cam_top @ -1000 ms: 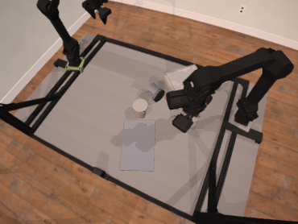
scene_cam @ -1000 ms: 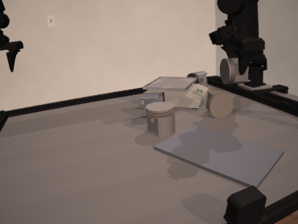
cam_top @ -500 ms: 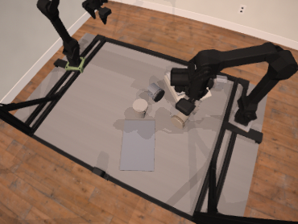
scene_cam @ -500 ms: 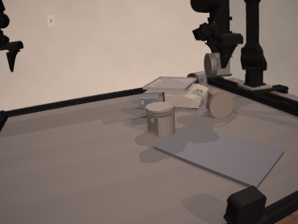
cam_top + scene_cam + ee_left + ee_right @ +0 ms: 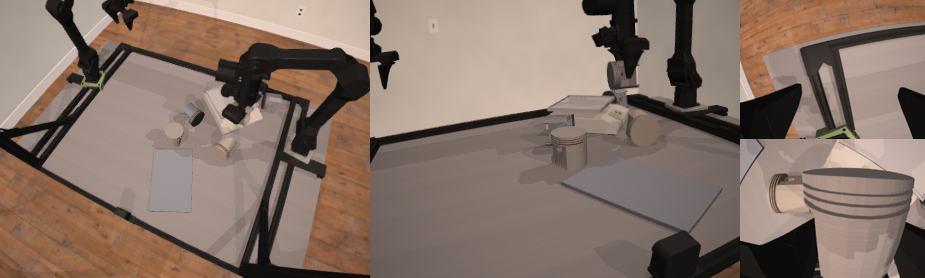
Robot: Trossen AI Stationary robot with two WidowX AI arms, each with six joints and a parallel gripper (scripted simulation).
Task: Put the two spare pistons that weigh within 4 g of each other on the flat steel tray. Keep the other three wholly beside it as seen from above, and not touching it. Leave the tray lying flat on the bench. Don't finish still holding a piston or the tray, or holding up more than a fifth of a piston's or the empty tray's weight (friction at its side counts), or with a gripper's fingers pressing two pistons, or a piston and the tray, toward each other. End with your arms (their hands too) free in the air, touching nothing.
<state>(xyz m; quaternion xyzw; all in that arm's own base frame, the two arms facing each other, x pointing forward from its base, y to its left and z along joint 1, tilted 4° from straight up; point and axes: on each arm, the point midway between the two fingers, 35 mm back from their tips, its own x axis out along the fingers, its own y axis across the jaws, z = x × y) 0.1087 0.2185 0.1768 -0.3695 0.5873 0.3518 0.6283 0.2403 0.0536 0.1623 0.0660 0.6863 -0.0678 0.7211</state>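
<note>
The right claw (image 5: 234, 103) (image 5: 627, 72) (image 5: 854, 221), partly open, is gripping a piston (image 5: 615, 75) (image 5: 859, 241) sideways above the white scale (image 5: 216, 116) (image 5: 590, 124). A tan piston (image 5: 224, 148) (image 5: 643, 129) (image 5: 788, 198) and a dark piston (image 5: 193, 114) (image 5: 559, 124) are lying near the scale; a pale piston (image 5: 174, 133) (image 5: 569, 150) is standing upright beside the tray (image 5: 171, 181) (image 5: 645, 191), which is lying flat, bearing nothing. The left claw (image 5: 122, 23) (image 5: 385, 86) (image 5: 852, 91) is hanging wide open, holding nothing.

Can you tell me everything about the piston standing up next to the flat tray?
The grey-tan metal-looking piston is a short, round cylinder. It has a flat, plain top, thin grooves around its upper edge and a round hole low in its side. It stands upright on the bench, near one end of the tray but off it. No jaws touch it.
</note>
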